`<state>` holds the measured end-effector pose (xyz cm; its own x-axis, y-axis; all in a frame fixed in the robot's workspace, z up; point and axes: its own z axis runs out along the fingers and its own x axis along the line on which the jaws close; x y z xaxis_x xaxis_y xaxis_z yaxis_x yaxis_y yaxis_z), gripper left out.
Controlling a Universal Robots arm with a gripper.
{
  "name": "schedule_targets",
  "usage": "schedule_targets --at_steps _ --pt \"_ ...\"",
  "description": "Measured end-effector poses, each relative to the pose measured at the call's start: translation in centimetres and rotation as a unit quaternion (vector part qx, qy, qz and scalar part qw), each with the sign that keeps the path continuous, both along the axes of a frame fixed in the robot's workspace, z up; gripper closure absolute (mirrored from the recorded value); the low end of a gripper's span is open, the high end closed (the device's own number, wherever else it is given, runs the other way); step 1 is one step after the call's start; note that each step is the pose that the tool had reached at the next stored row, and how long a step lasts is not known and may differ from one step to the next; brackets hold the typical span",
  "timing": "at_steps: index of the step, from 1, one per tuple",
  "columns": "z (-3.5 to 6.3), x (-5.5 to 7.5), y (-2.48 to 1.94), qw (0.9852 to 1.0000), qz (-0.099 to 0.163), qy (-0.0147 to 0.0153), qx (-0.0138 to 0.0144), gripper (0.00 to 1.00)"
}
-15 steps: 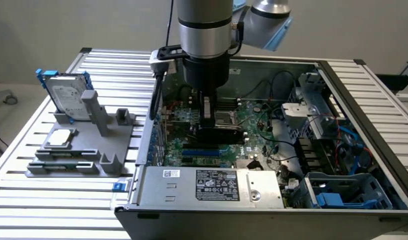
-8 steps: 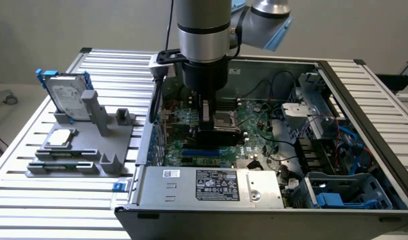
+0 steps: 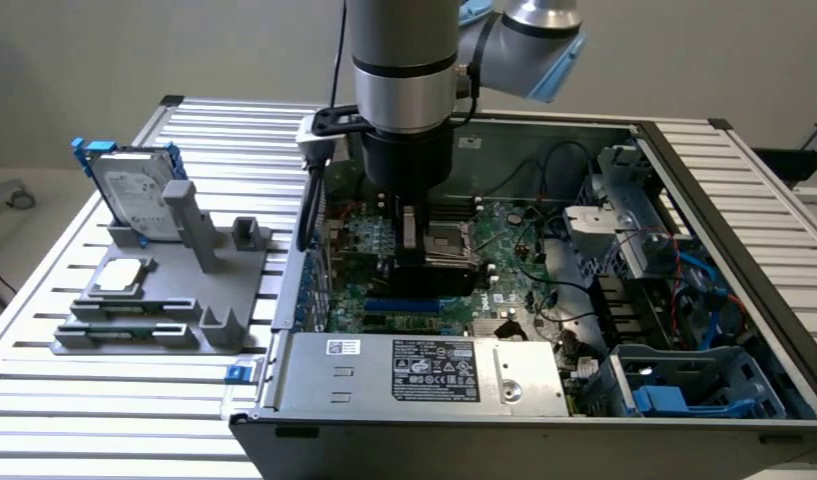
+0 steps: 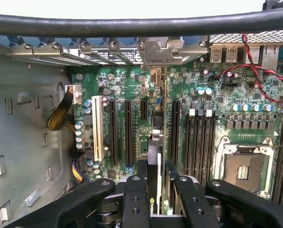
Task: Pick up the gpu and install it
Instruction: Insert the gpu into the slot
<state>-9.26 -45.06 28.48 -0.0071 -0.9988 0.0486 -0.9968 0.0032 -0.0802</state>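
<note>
My gripper (image 3: pixel 411 232) reaches down into the open computer case (image 3: pixel 728 300), low over the green motherboard (image 3: pixel 515 260). In the wrist view the gripper (image 4: pixel 155 192) is shut on the gpu (image 4: pixel 154 156), which shows edge-on as a thin card between the black fingers (image 4: pixel 135 197). The card runs along a black expansion slot between two others, and its silver end bracket (image 4: pixel 156 50) is at the case's rear slot openings. In the exterior view the gpu's black cover (image 3: pixel 430 272) shows just under the gripper. Whether the card's edge is seated in the slot is hidden.
A silver hard drive with blue frame (image 3: pixel 131 188) and a small processor chip (image 3: pixel 121 277) rest on a grey fixture (image 3: pixel 181 320) at the exterior view's left. The power supply (image 3: pixel 422 370), the empty CPU socket (image 4: pixel 243 171) and red wires (image 4: pixel 258 71) surround the work area.
</note>
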Motion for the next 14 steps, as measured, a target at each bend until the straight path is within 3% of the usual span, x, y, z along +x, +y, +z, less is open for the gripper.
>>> schedule_targets --at_steps 14 --pt "-0.84 -0.18 -0.16 1.0000 0.000 0.0000 0.0000 0.74"
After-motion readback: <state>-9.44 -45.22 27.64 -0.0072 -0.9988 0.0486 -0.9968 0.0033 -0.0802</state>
